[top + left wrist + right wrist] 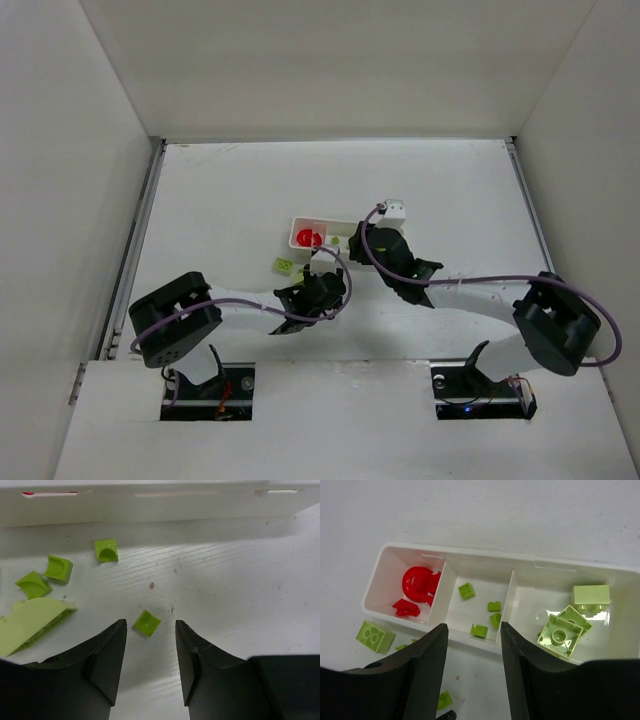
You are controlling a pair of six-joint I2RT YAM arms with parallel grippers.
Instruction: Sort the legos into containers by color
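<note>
Lime-green, one small brick (146, 623) lay on the table (240, 595) just ahead of the left gripper (150, 630), centred between its spread, empty jaws (the nearer arm); the right gripper (472, 630) hung spread, empty, over the white tray (485, 556).

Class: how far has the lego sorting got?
Done: red pieces occupy one tray compartment, green bricks the other two. In hand: left gripper open around a small green brick on the table; right gripper open, empty, over the tray. Remaining: several loose green bricks.

At least three red legos (406, 607), roughly ten green (466, 590)
</note>
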